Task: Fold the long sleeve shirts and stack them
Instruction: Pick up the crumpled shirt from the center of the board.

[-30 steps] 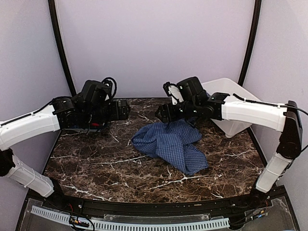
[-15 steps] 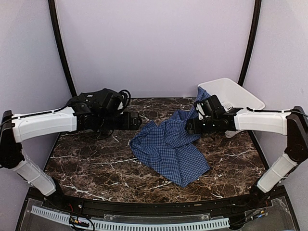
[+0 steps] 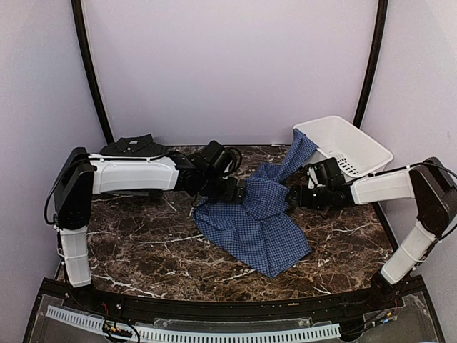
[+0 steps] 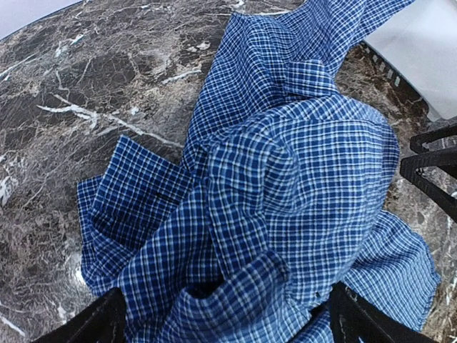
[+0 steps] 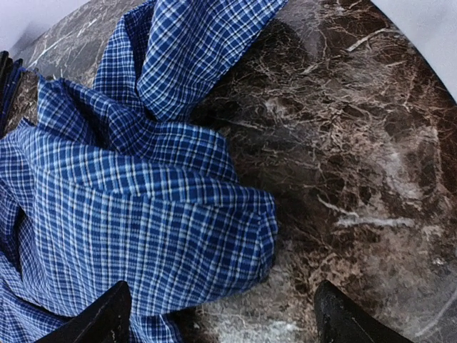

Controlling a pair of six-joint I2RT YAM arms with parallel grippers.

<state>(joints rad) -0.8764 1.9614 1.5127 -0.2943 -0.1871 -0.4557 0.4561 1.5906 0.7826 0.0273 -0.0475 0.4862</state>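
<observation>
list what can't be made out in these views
Top view: dark shirt mostly behind the left arm; folded or not unclear.
Top view: blue shirt sleeve end too small to tell at the basket rim.
Left wrist view: left gripper fingertips cut off by the bottom edge; cloth contact unclear.

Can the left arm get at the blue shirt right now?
Probably yes. The left gripper is open at the edge of the blue shirt. The wrist view shows cloth between its fingers, and nothing lies in the way.
</observation>
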